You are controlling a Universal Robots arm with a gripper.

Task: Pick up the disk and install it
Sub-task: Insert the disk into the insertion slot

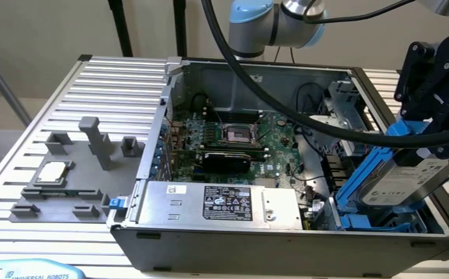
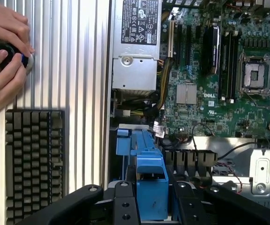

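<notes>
Legible writing: "UNIVERSAL ROBOTS" on a pale blue object [image 1: 31, 272] at the table edge, and "DELL" on the motherboard [image 2: 209, 95]. The print on the power supply [image 1: 224, 203] is too small to read. The gripper [image 1: 435, 138], partly cut off, is clamped at middling width on the disk [image 1: 410, 189]. The disk hangs tilted over the blue drive bay [image 1: 367, 222] at the exterior view's right, its lower end seemingly hidden.
</notes>
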